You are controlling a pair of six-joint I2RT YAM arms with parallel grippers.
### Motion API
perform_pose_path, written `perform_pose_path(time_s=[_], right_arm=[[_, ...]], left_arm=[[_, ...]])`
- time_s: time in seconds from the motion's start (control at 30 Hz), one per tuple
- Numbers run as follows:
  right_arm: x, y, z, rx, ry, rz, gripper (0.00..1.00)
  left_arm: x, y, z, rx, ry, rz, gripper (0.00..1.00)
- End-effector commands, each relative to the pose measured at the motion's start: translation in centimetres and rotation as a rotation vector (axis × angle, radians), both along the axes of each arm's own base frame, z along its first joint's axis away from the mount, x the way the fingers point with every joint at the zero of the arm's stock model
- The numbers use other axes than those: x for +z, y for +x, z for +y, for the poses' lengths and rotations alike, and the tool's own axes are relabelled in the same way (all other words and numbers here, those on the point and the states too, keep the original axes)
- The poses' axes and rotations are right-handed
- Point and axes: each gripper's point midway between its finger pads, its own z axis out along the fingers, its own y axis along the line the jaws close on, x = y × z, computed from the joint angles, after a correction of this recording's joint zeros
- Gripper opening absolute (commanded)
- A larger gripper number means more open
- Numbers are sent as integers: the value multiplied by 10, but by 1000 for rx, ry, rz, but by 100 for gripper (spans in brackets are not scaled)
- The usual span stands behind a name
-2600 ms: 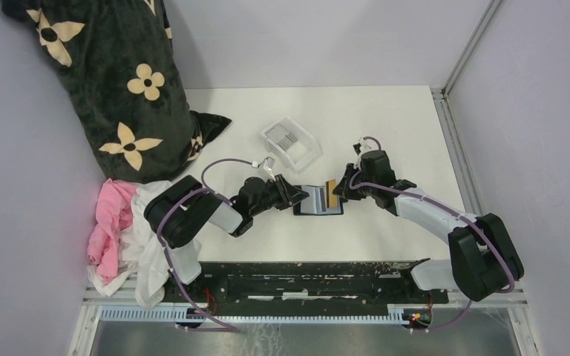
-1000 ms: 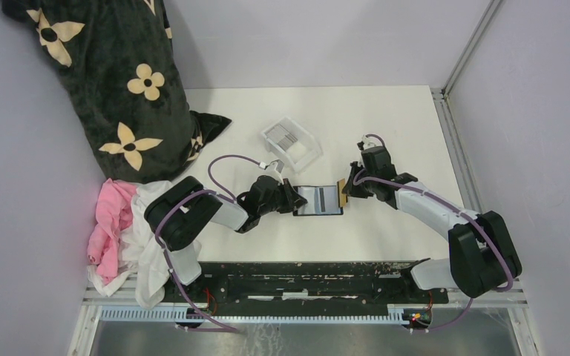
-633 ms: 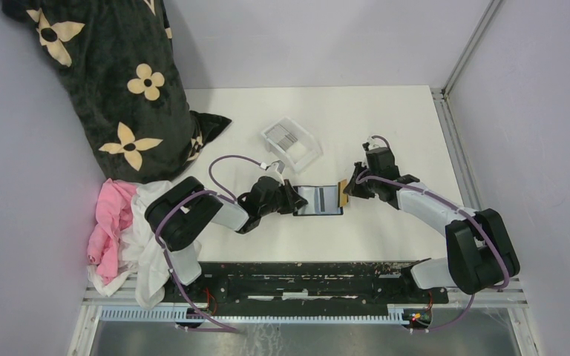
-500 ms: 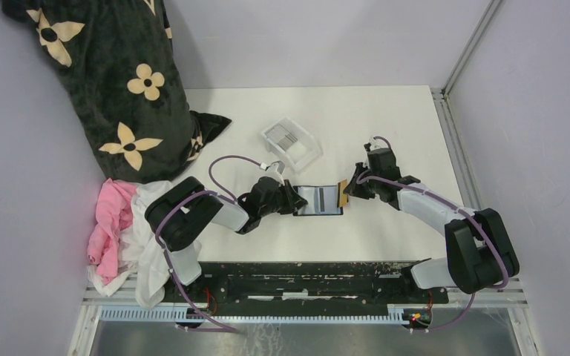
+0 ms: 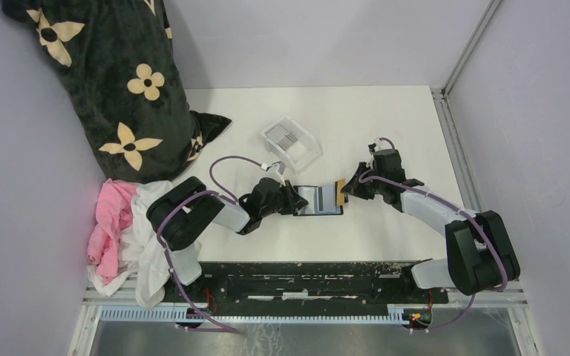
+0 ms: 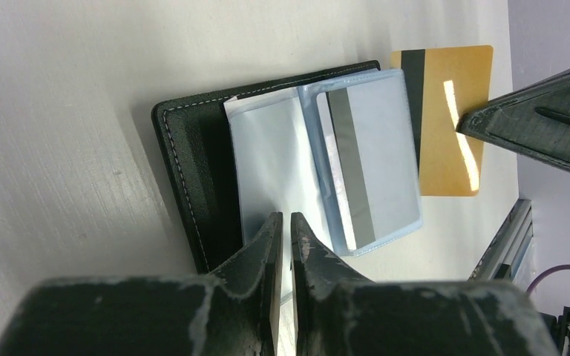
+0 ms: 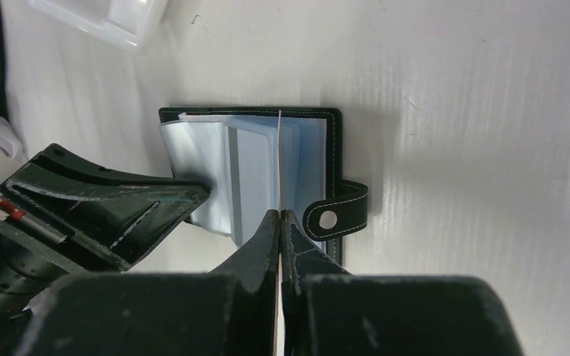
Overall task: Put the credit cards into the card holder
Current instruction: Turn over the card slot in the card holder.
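Left gripper point(image 5: 288, 199): is lying low at the left edge of the card holder, jaws drawn nearly together with only a slit between them. The tips are resting on the edge of a clear sleeve leaf, and I cannot tell whether they are actually nipping it.
Clear tray point(image 5: 271, 134): is sitting just behind the holder, apart from both arms, with the spare credit cards point(image 5: 291, 141) stacked inside.
Card holder point(image 5: 313, 201): is lying open on the table between the two grippers, its sleeves fanned up and its snap tab point(image 7: 330, 217) sticking out from the outer cover.
Grey credit card point(image 6: 375, 148): is already sitting inside one clear sleeve.
Tan credit card point(image 5: 339, 190): is standing on edge at the holder's right edge, its leading edge just reaching the sleeves.
Right gripper point(image 5: 346, 190): is clamping the tan credit card tight between closed jaws.
Step in hand: the tan card is probably being lined up for a sleeve pocket; it is not yet seated.
Next move: it is calling for the card's edge to meet an open sleeve mouth squarely, then slide leftward while the left arm is steadying the holder.
Change: a few seconds earlier the card was hovering over the holder's right half; it is now sitting further right, the right wrist having drawn back, while the holder is staying put and the left gripper has come down lower.
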Motion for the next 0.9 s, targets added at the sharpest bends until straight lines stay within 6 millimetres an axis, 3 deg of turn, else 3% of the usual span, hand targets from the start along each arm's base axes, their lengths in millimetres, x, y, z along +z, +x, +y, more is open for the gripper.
perform_pose_path(time_s=[0.0,0.33,0.73,0.87], right_arm=[[30,9,14,20,97,-81,1],[41,6,20,43,118,-97,1],[43,5,57,120,116,-107,1],[41,4,66,143,99,-110,1]], left_arm=[[-26,-7,12,-20,113,-6,15],[-31,-11,10,-33,128,-1,13],[-34,-16,15,-39,170,2,10],[-28,-16,22,-11,180,-6,14]])
